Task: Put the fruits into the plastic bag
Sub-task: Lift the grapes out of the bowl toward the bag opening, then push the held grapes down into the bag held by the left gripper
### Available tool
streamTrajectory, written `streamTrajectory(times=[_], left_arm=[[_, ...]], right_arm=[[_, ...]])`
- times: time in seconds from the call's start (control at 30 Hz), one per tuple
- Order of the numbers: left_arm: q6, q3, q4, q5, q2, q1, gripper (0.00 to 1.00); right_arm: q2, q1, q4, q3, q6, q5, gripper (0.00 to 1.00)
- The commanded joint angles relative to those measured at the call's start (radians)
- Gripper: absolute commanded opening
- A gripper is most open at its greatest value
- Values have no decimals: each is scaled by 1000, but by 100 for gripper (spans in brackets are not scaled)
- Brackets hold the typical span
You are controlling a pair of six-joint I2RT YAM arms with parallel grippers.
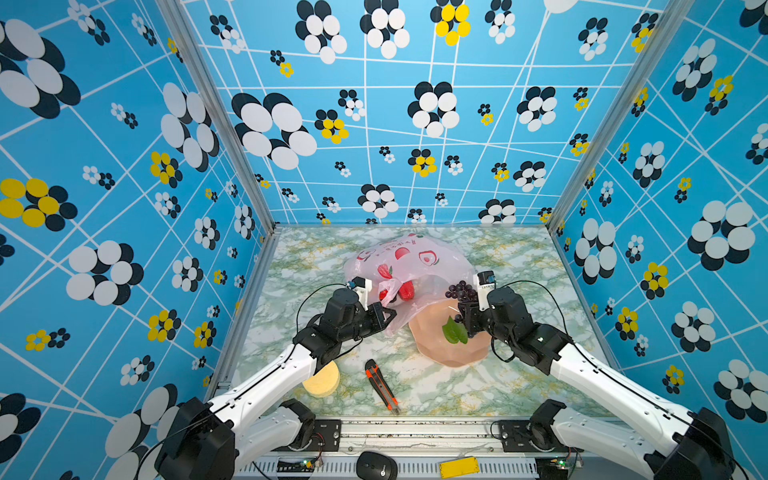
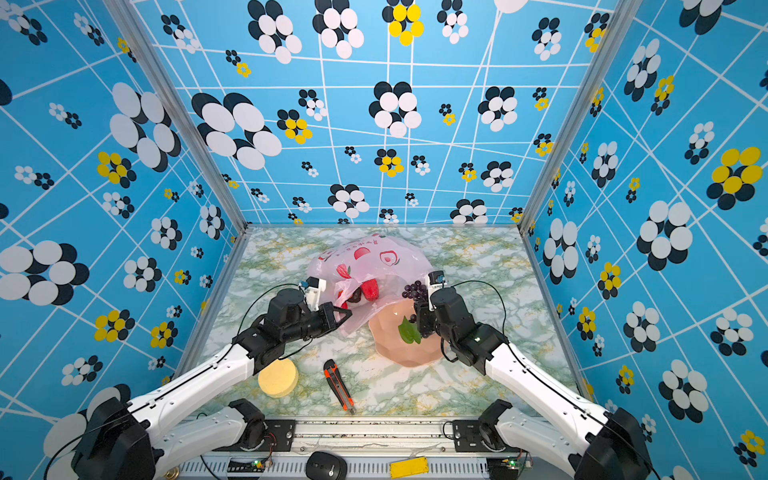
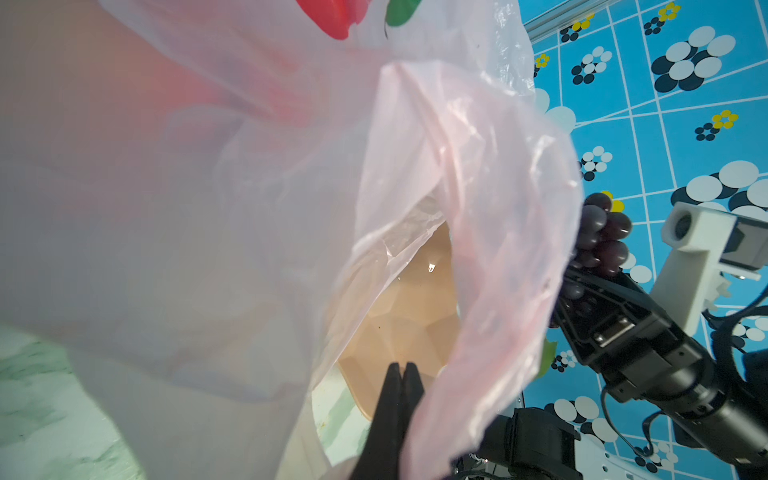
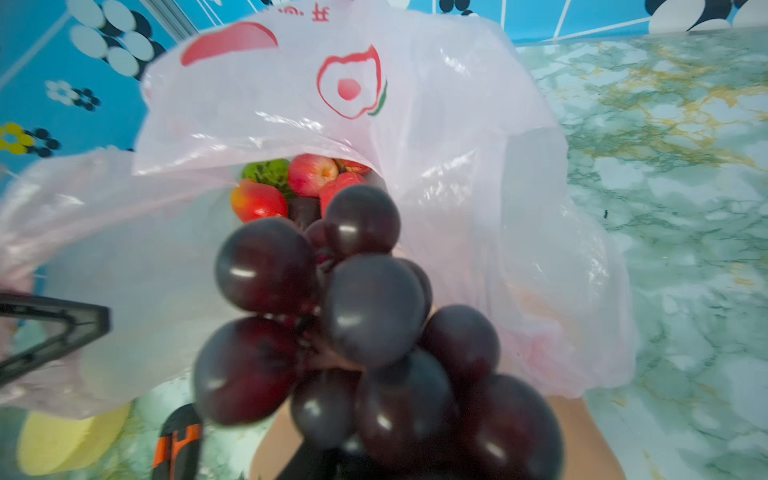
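Left end effector (image 1: 388,316) is clamped on the plastic bag (image 1: 415,257) rim; grapes (image 1: 460,291) are gripped by the right end effector (image 1: 464,313) above the bowl (image 1: 432,347), beside the bag's mouth.

Bright, even light fills the scene. Both top views are sharp, though the grid lines on the blue flower-patterned walls (image 1: 124,166) bow toward the edges. Shadows on the green-veined marble tabletop (image 1: 519,257) are faint and soft. In the right wrist view the dark purple toy grapes (image 4: 374,311) are blurred, close to the lens, each carrying small white glints. In the left wrist view the thin translucent pale pink plastic bag (image 3: 208,228) is a glowing, out-of-focus haze with sheen along its creases.
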Motion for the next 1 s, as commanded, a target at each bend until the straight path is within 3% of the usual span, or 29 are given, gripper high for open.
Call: streamTrajectory(times=[0.0, 0.13, 0.3, 0.47, 0.7, 0.97], left_arm=[[-8, 25, 22, 11, 1, 6, 0], [-3, 29, 24, 20, 1, 5, 0], [16, 45, -1, 12, -19, 5, 0], [39, 63, -51, -34, -51, 5, 0], [66, 95, -130, -92, -79, 8, 0], [116, 115, -92, -31, -48, -12, 0]], right_arm=[[-16, 6, -19, 79, 99, -120, 40], [97, 6, -36, 200, 161, -304, 40], [352, 7, -229, 454, 195, -552, 40], [527, 7, -403, 644, 181, -656, 41], [604, 7, -454, 697, 202, -783, 41], [727, 3, -546, 781, 168, -881, 41]])
